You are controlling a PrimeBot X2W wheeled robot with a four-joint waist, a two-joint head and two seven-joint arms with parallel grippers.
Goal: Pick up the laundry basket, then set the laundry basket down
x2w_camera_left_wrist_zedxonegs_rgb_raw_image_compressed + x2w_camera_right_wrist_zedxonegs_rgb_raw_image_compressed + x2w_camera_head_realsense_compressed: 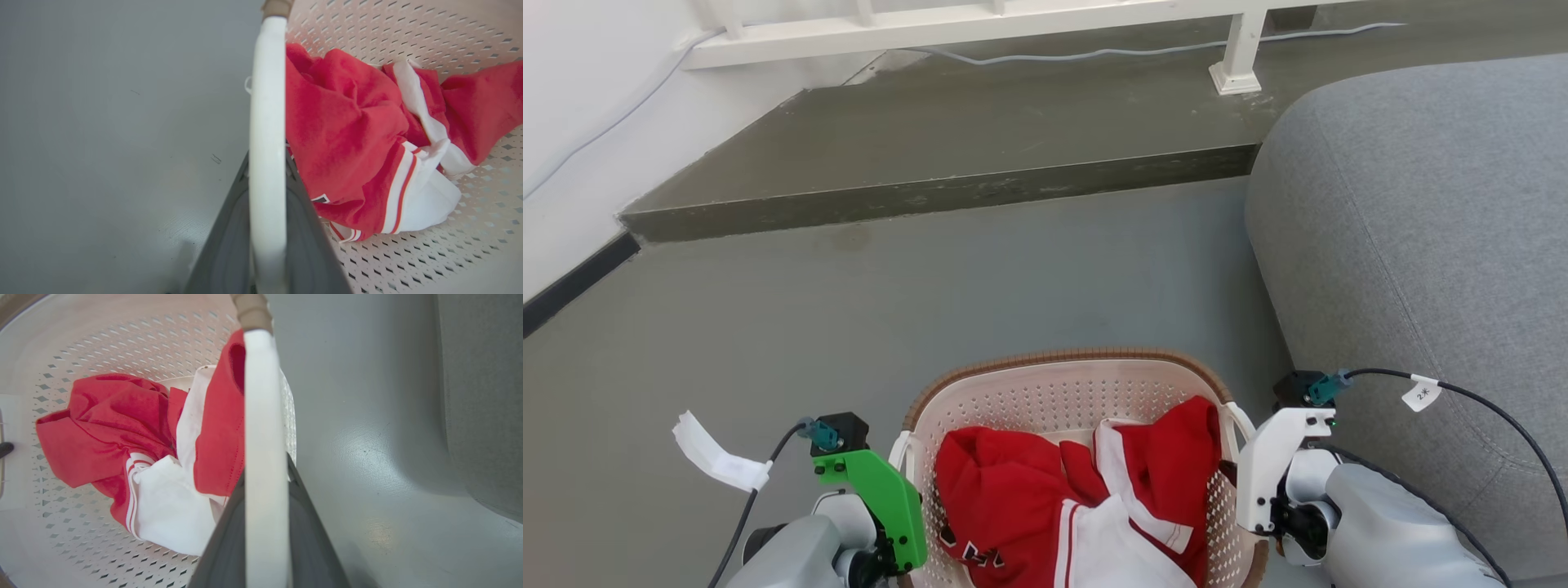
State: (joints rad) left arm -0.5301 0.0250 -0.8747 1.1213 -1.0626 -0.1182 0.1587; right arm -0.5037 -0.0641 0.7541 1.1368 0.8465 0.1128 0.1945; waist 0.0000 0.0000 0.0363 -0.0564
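The laundry basket (1062, 384) sits at the bottom middle of the head view, cream-white and perforated with a brown woven-look rim. Inside it lies a crumpled red and white garment (1078, 498). My left gripper (267, 163) is shut on the basket's white left handle (267, 102), a dark finger (224, 245) on each side. Over on the other side my right gripper (265, 469) is shut on the right handle (261, 408), its fingers (314, 543) flanking it. Whether the basket rests on the grey floor or hangs just above it, I cannot tell.
A grey sofa (1421, 229) stands close on the right, almost touching my right arm. Ahead, a raised concrete step (931, 155) carries a white railing post (1237, 57) and a cable. A white wall (572, 122) runs along the left. Grey floor lies between basket and step.
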